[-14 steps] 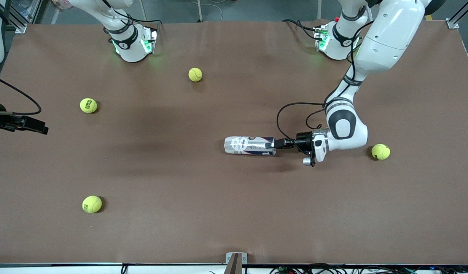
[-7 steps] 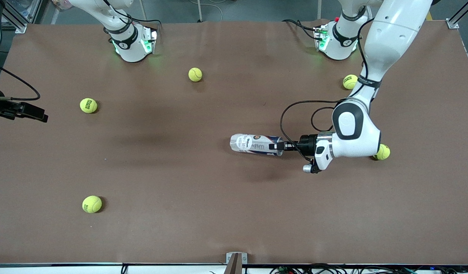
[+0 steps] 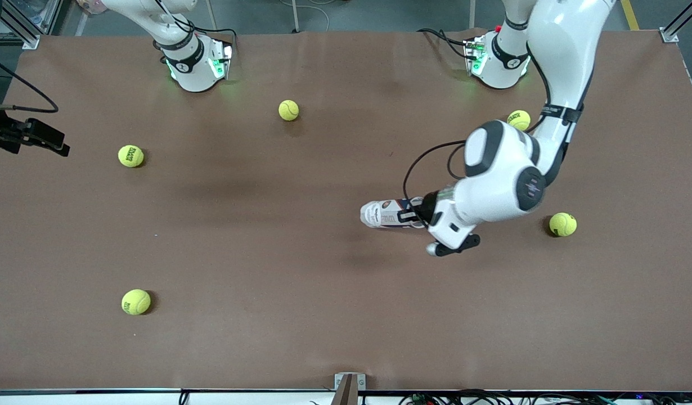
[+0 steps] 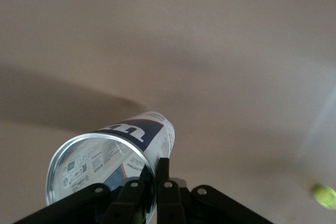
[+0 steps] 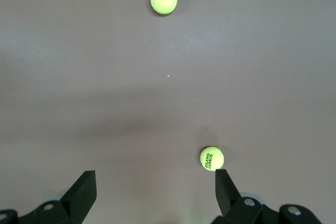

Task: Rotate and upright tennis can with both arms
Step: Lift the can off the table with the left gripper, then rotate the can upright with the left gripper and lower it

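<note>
Clear-plastic can (image 3: 386,214) now tilts, its open end raised off the table (image 3: 267,253) mid-table by the left gripper (image 3: 412,215), which pinches its rim; uprighting has begun. Right gripper (image 5: 155,188), jaws spread, rises over two balls (image 5: 212,158).

Table (image 3: 267,253): plain brown.
Tennis can (image 3: 386,214): clear, white and navy label with small print, silvery rim.
Tennis balls (image 3: 135,302): yellow-green, dark lettering.
Arms (image 3: 500,180): white, black joint bands; bases lit green.
Left gripper (image 4: 149,192): black.
Right gripper (image 5: 155,192): black.
Cables (image 3: 422,163): black.
</note>
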Action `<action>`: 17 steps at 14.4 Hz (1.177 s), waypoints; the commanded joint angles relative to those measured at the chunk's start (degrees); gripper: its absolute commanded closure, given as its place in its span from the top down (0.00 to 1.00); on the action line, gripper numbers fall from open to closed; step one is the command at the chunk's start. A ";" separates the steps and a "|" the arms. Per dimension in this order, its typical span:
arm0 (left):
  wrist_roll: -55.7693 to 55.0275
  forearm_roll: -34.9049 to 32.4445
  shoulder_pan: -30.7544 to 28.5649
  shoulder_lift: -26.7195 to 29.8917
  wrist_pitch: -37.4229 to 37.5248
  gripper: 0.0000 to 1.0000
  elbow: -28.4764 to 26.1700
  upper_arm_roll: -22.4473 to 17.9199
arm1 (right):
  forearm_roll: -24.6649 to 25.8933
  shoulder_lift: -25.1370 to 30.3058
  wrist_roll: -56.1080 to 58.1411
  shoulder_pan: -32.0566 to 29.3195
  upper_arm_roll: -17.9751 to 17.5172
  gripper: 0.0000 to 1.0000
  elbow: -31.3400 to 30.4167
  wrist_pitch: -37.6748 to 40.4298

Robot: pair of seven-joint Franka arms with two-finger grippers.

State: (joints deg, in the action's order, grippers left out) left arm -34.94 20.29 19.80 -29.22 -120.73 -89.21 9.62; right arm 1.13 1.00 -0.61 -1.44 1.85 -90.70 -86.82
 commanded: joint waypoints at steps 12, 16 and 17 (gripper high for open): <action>-38.80 -36.64 24.58 -5.23 11.39 0.00 11.08 -1.35 | -0.25 6.03 0.87 0.30 -0.09 1.00 -5.71 -3.27; -38.98 -36.20 24.58 -5.41 11.13 0.00 10.99 -1.27 | -0.25 6.03 2.80 0.65 -0.36 1.00 -5.54 -3.53; -38.98 -36.03 24.58 -5.75 11.04 0.00 10.99 -1.27 | -0.25 6.03 4.72 0.73 -0.36 1.00 -5.54 -3.53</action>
State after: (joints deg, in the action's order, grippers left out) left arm -73.68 -15.13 44.19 -34.05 -110.74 -80.03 8.55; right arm 1.13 5.36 1.39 -1.24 1.40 -94.39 -89.39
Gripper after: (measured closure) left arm 0.952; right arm 0.000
